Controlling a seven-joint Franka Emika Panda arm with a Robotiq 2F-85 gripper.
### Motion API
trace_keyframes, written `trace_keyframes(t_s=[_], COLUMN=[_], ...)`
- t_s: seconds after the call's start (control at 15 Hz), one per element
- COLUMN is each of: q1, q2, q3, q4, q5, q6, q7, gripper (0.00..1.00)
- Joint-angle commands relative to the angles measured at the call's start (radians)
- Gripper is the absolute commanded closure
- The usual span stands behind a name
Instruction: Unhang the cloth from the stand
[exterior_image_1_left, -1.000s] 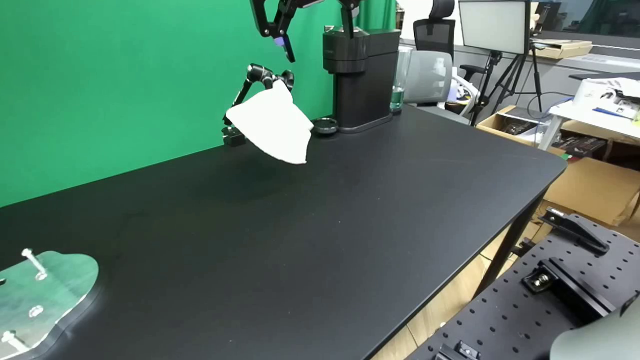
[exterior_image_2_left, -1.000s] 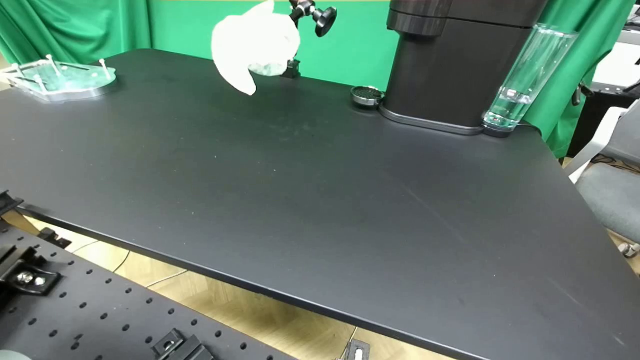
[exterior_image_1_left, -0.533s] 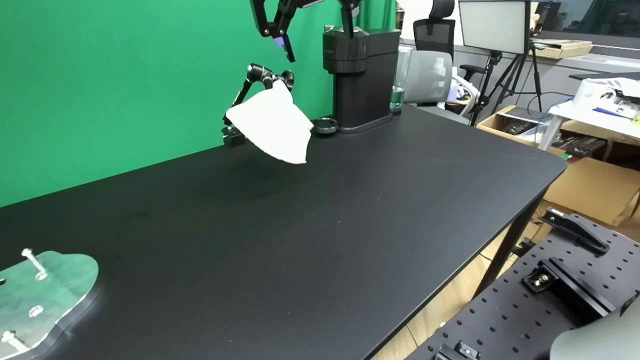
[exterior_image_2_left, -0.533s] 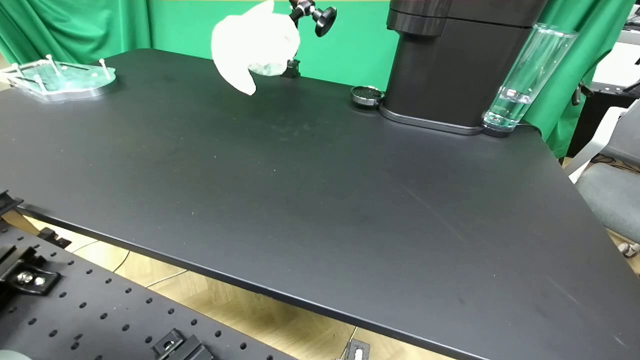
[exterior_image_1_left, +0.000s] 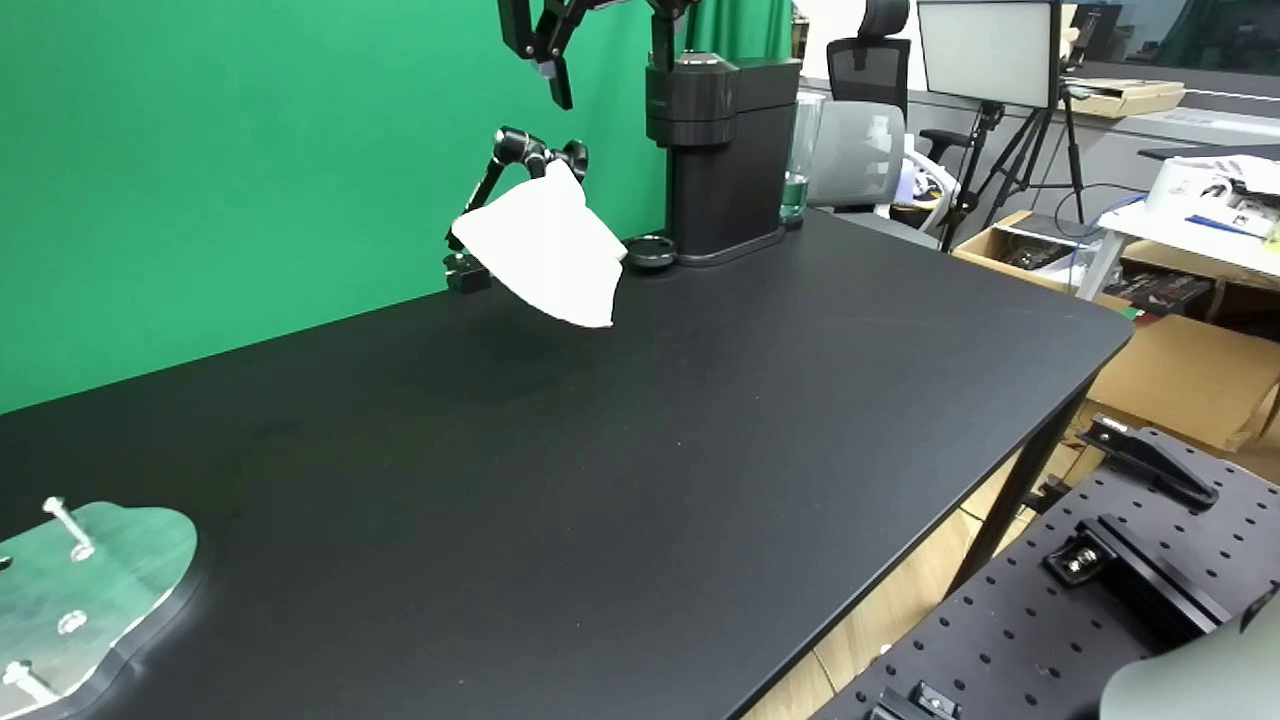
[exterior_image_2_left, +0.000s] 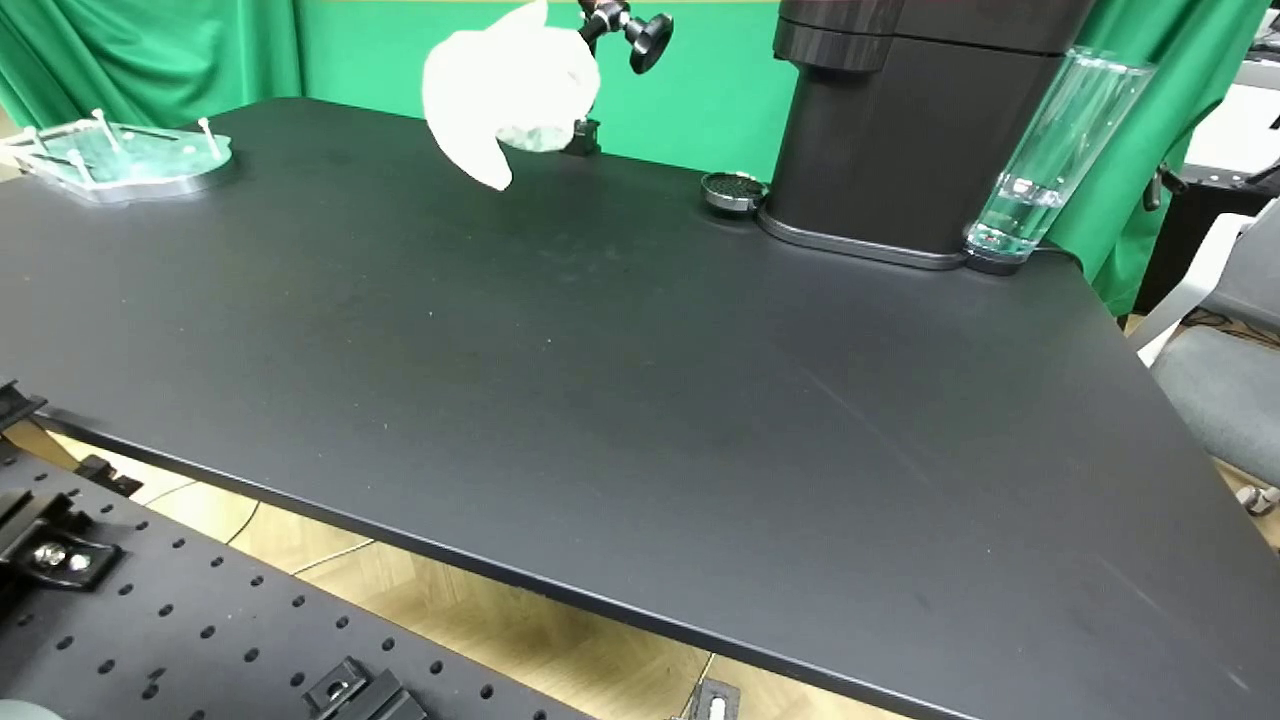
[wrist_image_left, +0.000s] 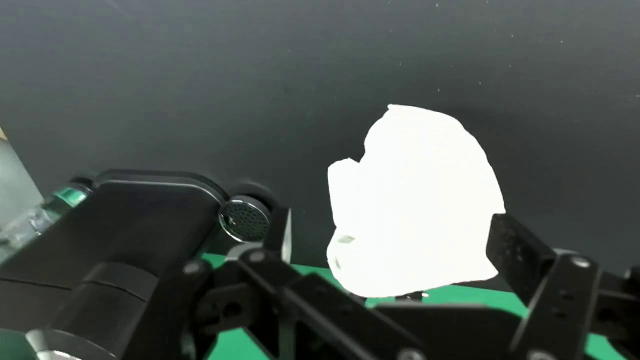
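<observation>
This looks like the approach — jaws wide, holding nothing, above the cloth (exterior_image_1_left: 540, 248) hung on the stand (exterior_image_1_left: 514, 147) — so next they should descend, pinch and lift it free, with one cloth, one stand, one coffee machine (exterior_image_1_left: 725, 180), one board (exterior_image_1_left: 120, 575) and one dark surface (exterior_image_1_left: 690, 420) counted.

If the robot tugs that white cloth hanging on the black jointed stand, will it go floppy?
Probably floppy: the white fabric cloth droops in curves and points. It's likely light, since the slim black jointed stand seems to hold it up. It may swing when pulled, because its lower corner seems to dangle free.
</observation>
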Motion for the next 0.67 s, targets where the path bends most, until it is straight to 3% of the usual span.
trace_keyframes(t_s=[0.0, 0.4, 0.6], q1=[0.044, 0.098, 0.077], q2=[0.1, 0.267, 0.337], q3=[-0.084, -0.163, -0.171], q4=[0.081, 0.187, 0.243], q5=[0.036, 0.259, 0.301], q6=[0.091, 0.2, 0.176], q7=[-0.243, -0.739, -0.856], gripper=[0.0, 0.0, 0.0])
